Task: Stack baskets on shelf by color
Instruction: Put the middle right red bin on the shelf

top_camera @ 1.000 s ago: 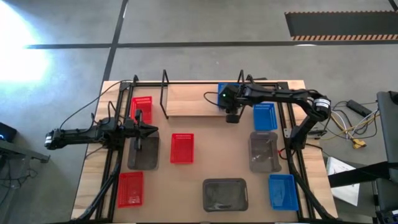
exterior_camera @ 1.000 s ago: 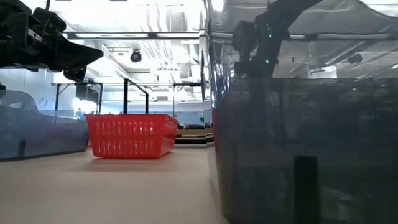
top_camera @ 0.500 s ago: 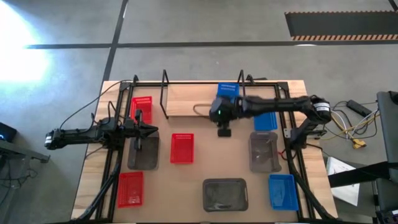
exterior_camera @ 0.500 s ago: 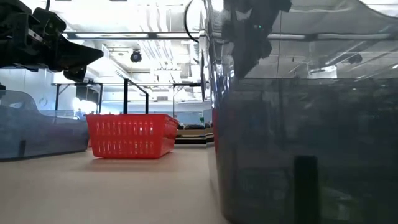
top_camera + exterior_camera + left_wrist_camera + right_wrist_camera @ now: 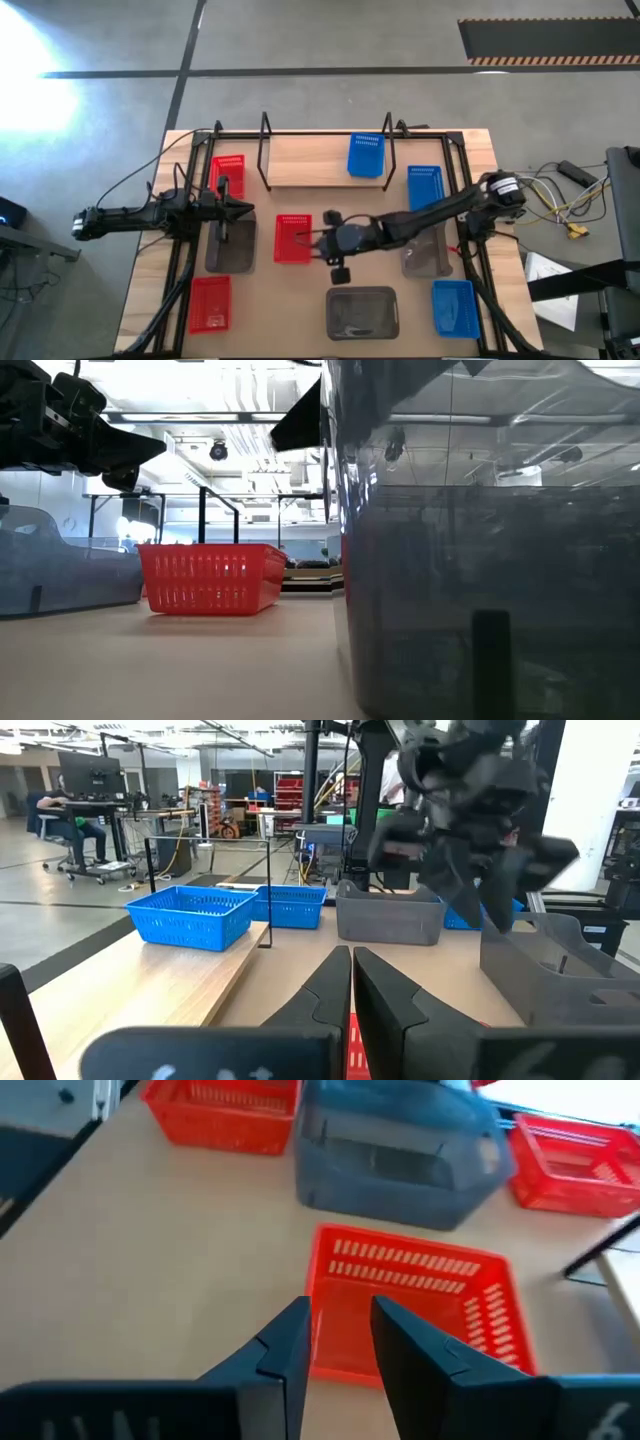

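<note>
A blue basket (image 5: 366, 155) (image 5: 195, 915) stands on the right end of the wooden shelf (image 5: 305, 160). My right gripper (image 5: 320, 240) (image 5: 340, 1330) reaches across the table, open, with its fingers over the right long rim of the middle red basket (image 5: 293, 238) (image 5: 410, 1300) (image 5: 210, 578); I see no touch. My left gripper (image 5: 240, 210) (image 5: 350, 990) waits shut above a grey basket (image 5: 230, 245). Two more red baskets lie at the left (image 5: 229, 172) (image 5: 210, 303).
Two blue baskets (image 5: 425, 187) (image 5: 453, 305) and a grey basket (image 5: 425, 245) sit at the right, partly under my right arm. Another grey basket (image 5: 362, 312) (image 5: 490, 560) lies at the near edge, filling the low view. The shelf's left and middle are bare wood.
My right gripper has left the blue basket standing on the shelf and swung toward the table's near and left side, ending at the middle red basket. The blue basket has stayed where it was.
</note>
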